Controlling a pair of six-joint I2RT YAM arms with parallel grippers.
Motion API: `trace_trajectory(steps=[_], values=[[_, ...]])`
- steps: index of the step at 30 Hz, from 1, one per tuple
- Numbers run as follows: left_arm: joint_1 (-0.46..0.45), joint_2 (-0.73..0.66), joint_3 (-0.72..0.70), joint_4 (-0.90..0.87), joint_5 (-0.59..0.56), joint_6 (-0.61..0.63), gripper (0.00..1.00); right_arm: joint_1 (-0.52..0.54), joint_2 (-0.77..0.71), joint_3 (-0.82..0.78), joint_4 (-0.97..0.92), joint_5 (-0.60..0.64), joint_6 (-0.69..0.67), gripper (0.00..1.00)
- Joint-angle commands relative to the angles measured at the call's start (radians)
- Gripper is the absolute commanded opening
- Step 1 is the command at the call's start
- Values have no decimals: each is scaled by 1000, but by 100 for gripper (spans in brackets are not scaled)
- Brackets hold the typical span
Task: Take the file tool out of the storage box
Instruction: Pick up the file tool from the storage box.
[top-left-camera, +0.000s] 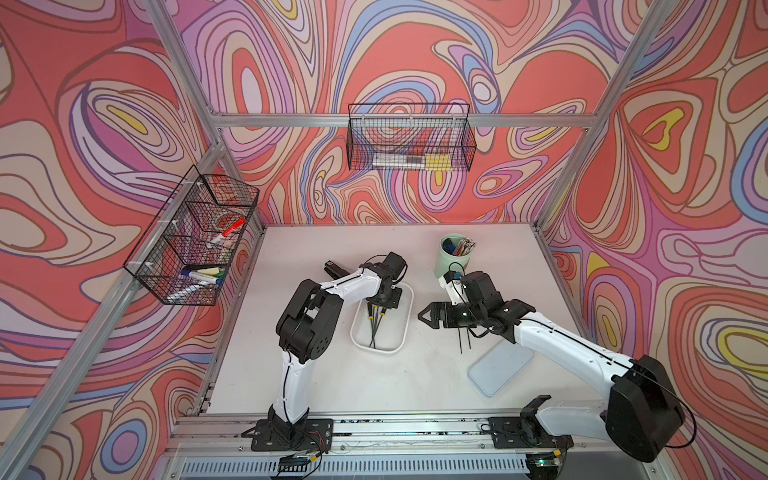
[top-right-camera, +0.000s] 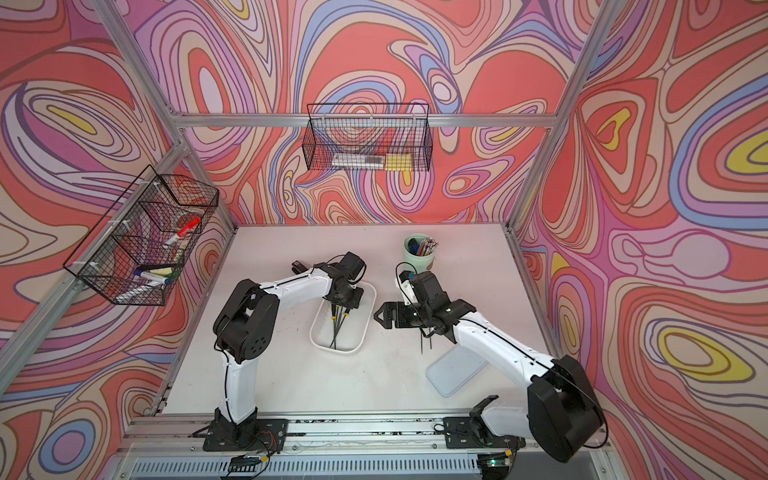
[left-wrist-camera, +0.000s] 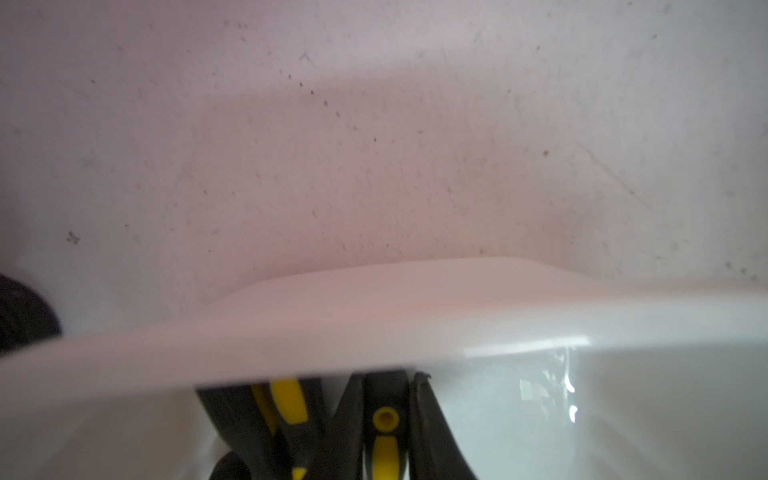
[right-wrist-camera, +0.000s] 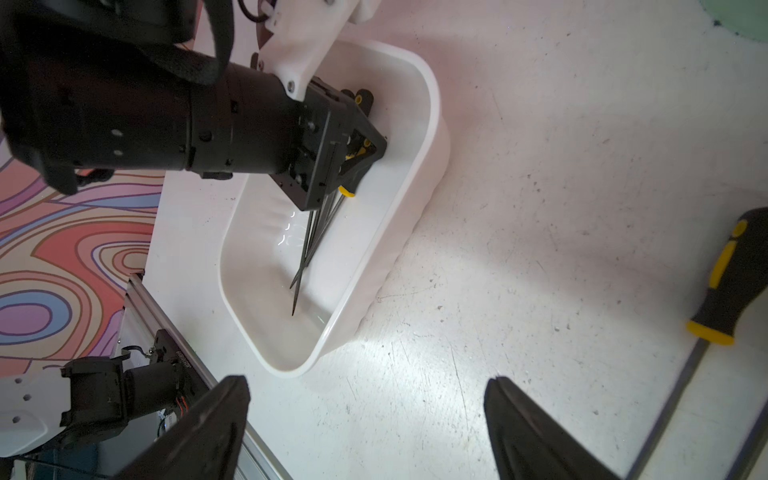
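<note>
Worktop (top-left-camera: 332, 374): white, scuffed, walled on three sides by swirl-patterned panels.

Left arm (top-left-camera: 353, 286): bent over the far end of the box, its wrist covering that end in both top views.

Right arm (top-left-camera: 561, 336): stretched in from the near right, passing above the lid's far corner.

Baskets: black wire. One (top-left-camera: 409, 141) hung on the back rail. One (top-left-camera: 195, 237) hung on the left rail with markers inside. Both off the worktop and well apart from the box.

Box (top-left-camera: 392, 328): white tub at mid-worktop, open, long axis running near to far. Its rim crosses the lower half of the left wrist view, with handles in view below it.

Lid (top-left-camera: 500, 368): pale blue, flat on the worktop to the near right of the box, apart from it.

Cup (top-left-camera: 453, 257): mint green, holding pens, beyond the right wrist.

Black object (top-left-camera: 334, 270): behind the left forearm, partly hidden, not identifiable.

Right gripper (right-wrist-camera: 368, 399): jaws spread wide, nothing between them. Held above bare worktop just right of the box, not touching it.

Left gripper (right-wrist-camera: 365, 149): down inside the far end of the box, closed on the black-and-yellow handle of a file (left-wrist-camera: 384, 432).

Files (top-left-camera: 374, 328): in the box, shafts crossing and pointing toward the near end, handles under the left gripper. Exact count unclear.

Loose files (top-left-camera: 465, 343): two thin shafts on the worktop between box and lid, their handles hidden under the right arm from above. One handle (right-wrist-camera: 727, 274) visible in the right wrist view.
</note>
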Motion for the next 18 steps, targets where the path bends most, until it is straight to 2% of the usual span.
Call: trace_trajectory(steps=[1,7,9,18], values=[[10,-75,-1,10,43,-37,14,4,-43,-33,51,-29,22,89],[48,-190,-60,129,167,-149,14,5,-121,-121,191,-51,115,86],[57,-225,-81,169,194,-197,15,5,-133,-140,225,-41,146,81],[62,-295,-134,268,277,-329,15,20,-83,-124,280,-30,172,72]])
